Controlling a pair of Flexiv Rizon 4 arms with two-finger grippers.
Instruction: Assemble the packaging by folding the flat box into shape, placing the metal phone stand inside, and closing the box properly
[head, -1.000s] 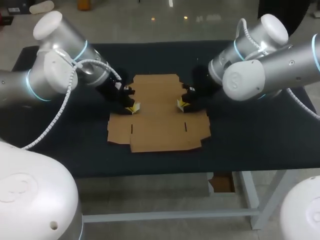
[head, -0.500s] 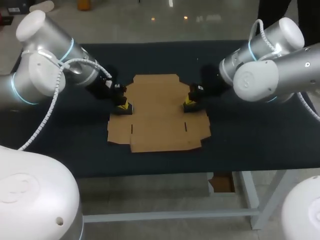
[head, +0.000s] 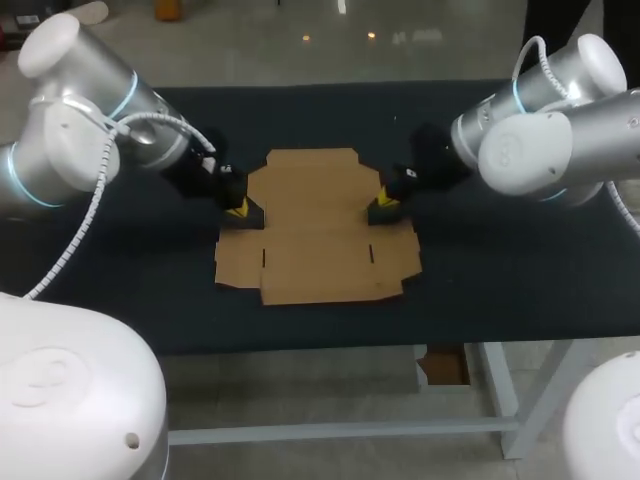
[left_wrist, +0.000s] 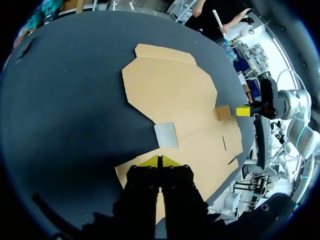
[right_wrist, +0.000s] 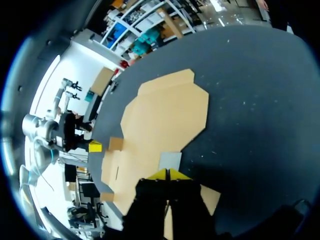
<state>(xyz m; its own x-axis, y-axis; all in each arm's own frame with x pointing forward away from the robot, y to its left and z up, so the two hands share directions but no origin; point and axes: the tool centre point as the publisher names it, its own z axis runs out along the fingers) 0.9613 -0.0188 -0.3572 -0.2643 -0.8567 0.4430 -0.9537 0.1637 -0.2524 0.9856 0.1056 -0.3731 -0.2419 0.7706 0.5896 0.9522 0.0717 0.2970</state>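
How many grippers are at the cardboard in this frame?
2. The left gripper is at the left side edge of the flat box, and the right gripper is at its right side edge. Both have their fingers together. Neither is hidden.

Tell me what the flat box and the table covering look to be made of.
Flat box: plain brown cardboard, matt, with creases and cut slots. Table covering: dark and matt, likely cloth or felt, since pale specks cling to it, though a rubber mat is possible.
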